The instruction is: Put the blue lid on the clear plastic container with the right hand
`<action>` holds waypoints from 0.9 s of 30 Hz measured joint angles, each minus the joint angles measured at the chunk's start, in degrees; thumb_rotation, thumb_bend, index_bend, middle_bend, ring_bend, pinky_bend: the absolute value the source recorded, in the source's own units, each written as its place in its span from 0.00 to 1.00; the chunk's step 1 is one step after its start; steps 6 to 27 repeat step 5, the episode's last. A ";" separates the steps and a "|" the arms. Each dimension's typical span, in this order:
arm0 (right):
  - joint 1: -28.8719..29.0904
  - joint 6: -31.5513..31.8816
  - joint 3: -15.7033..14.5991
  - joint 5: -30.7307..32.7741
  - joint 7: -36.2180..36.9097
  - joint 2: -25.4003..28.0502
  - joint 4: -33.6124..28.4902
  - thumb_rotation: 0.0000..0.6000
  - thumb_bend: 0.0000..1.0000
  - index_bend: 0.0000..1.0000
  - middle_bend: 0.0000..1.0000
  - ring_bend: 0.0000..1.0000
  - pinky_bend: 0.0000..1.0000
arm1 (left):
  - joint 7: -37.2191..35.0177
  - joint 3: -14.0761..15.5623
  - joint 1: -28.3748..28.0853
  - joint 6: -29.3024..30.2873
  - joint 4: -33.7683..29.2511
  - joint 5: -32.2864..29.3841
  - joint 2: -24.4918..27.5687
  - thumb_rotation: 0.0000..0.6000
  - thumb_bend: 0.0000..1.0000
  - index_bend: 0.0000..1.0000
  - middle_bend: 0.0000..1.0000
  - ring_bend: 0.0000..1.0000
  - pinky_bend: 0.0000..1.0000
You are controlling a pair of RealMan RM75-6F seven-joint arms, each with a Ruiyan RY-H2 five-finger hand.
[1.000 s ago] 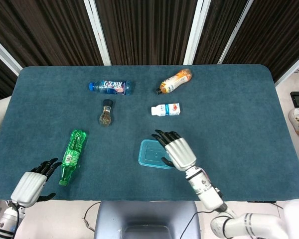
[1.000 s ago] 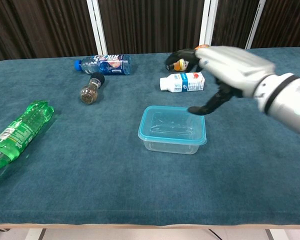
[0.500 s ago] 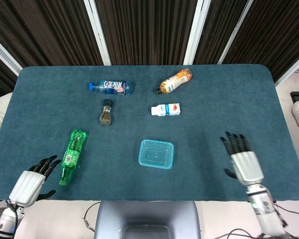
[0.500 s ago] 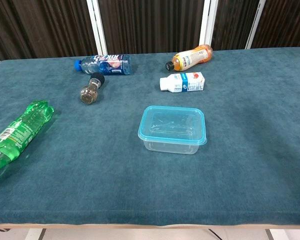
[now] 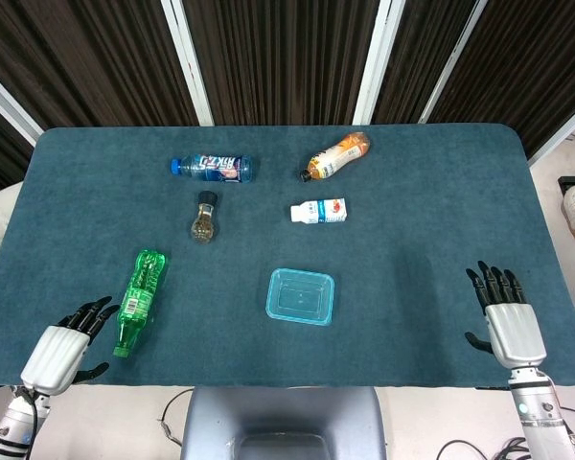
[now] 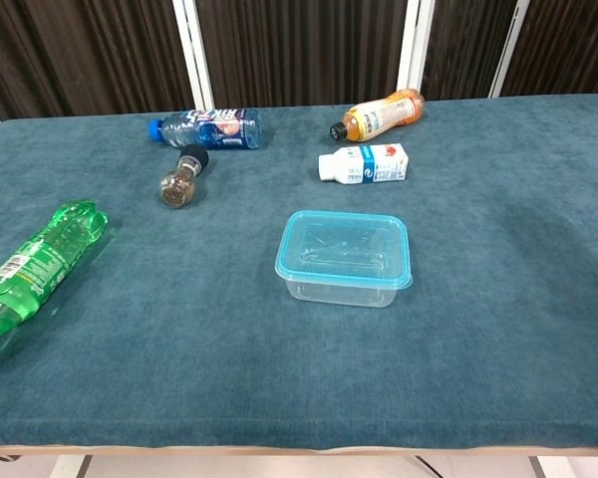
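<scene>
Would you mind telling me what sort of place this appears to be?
Probably a robot test lab: a teal cloth-covered table against dark slatted panels, with assorted bottles and a lidded container laid out.

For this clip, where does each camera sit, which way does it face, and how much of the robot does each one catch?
Head view: high above the near table edge, looking steeply down on the whole table; the left robot hand and right robot hand show at the near corners.
Chest view: low at the near edge, looking across the tabletop toward the dark curtains; no part of the robot shows.
Shared: the lidded clear container, green bottle and small white bottle.
</scene>
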 measured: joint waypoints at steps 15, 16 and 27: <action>-0.30 -0.23 0.07 -0.76 0.11 -0.01 0.17 1.00 0.22 0.00 0.00 0.00 0.06 | 0.02 0.07 -0.03 -0.10 -0.09 -0.01 0.04 1.00 0.31 0.16 0.10 0.16 0.45; -0.30 -0.23 0.07 -0.76 0.11 -0.01 0.17 1.00 0.22 0.00 0.00 0.00 0.06 | 0.02 0.07 -0.03 -0.10 -0.09 -0.01 0.04 1.00 0.31 0.16 0.10 0.16 0.45; -0.30 -0.23 0.07 -0.76 0.11 -0.01 0.17 1.00 0.22 0.00 0.00 0.00 0.06 | 0.02 0.07 -0.03 -0.10 -0.09 -0.01 0.04 1.00 0.31 0.16 0.10 0.16 0.45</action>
